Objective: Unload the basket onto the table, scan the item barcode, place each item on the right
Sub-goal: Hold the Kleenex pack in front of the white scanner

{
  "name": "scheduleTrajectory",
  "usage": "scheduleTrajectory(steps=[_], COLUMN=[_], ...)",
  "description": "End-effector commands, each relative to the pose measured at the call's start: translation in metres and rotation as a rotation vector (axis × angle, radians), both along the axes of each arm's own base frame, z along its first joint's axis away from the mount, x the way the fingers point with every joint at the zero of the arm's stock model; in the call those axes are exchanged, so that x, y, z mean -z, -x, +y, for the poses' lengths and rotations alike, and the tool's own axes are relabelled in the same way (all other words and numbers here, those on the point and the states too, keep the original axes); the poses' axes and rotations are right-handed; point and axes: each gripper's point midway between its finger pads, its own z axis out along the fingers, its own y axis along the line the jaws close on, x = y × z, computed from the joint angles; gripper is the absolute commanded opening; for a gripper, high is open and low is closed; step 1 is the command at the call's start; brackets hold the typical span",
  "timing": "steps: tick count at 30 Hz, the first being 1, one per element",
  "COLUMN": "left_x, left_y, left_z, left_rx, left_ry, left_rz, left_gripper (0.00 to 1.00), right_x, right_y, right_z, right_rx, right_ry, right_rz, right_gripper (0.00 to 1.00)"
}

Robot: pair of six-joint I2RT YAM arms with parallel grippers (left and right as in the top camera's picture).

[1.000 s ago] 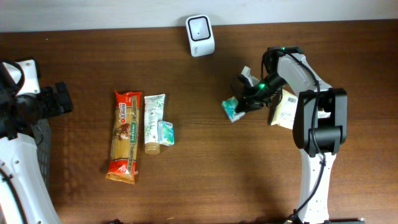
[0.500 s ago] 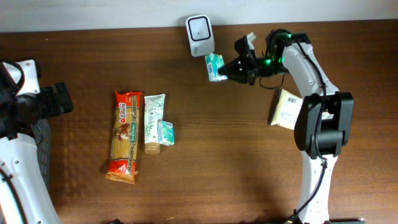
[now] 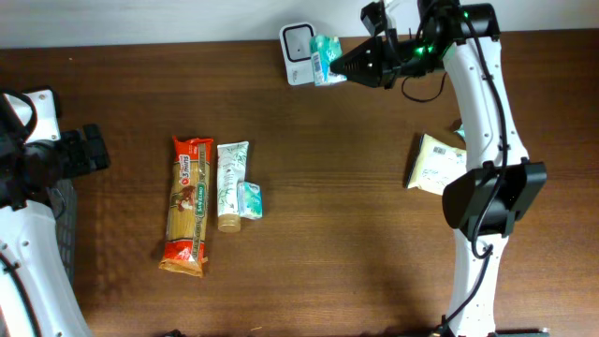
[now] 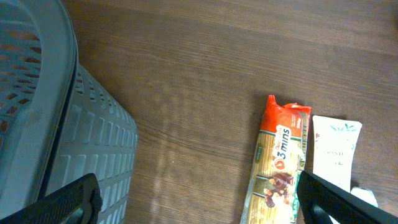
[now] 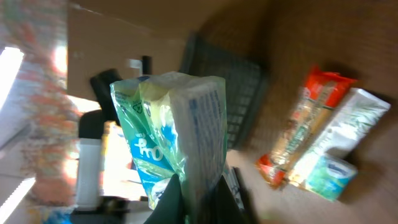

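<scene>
Brown wooden table (image 3: pixel 328 243), white wall (image 3: pixel 140 19) behind.
Right gripper (image 3: pixel 348 65) clenches a green-white packet (image 3: pixel 325 49); left gripper (image 4: pixel 198 183) stands released. Overhead alone shows the white box scanner (image 3: pixel 298 42) beside it.

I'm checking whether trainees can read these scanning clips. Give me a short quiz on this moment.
1. True or false: the right gripper holds the green packet beside the white scanner.
2. What lies alongside the pasta pack? A) toothpaste tube B) soup can C) glass bottle
3. One word: is the left gripper open or shut?
Key: 1 true; 2 A; 3 open.
</scene>
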Motion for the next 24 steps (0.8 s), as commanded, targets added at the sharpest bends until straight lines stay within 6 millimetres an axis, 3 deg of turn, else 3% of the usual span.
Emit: scheduleTrajectory(steps=[1, 2, 3, 5, 10, 12, 16, 21, 24], left_x=[-0.002, -0.002, -0.002, -0.002, -0.002, -0.002, -0.002, -0.002, -0.002], left_y=[0.000, 0.000, 0.000, 0.000, 0.000, 0.000, 0.000, 0.000, 0.000], left_z=[-0.001, -0.001, -0.001, -0.001, -0.001, -0.001, -0.001, -0.001, -0.001], left_rx=[0.014, 0.014, 0.014, 0.014, 0.014, 0.014, 0.014, 0.014, 0.014], left_ry=[-0.013, -0.013, -0.012, -0.012, -0.012, -0.013, -0.012, -0.012, -0.013], left_rz=[-0.003, -0.003, -0.003, -0.003, -0.003, -0.002, -0.002, -0.003, -0.003], left_gripper=[0.99, 0.99, 0.99, 0.99, 0.99, 0.99, 0.99, 0.99, 0.99], right_x=[0.052, 0.062, 0.082, 0.102, 0.091, 0.086, 0.066, 0.023, 0.008], right_y=[-0.009, -0.010, -0.015, -0.023, -0.026, -0.023, -0.022, -0.011, -0.006], right_z=[-0.002, 0.000, -0.004, -0.016, -0.013, -0.006, -0.010, -0.011, -0.014], right_rx=[0.058, 0.059, 0.081, 0.161, 0.331, 0.348, 0.509, 0.704, 0.742], right_ry=[0.439, 0.518, 0.710, 1.031, 1.465, 1.531, 1.677, 1.699, 1.671], right_rz=[-0.124, -0.144, -0.190, -0.245, -0.438, -0.494, -0.565, -0.636, -0.642], right_gripper=[0.04, 0.04, 0.04, 0.04, 0.04, 0.04, 0.04, 0.04, 0.04])
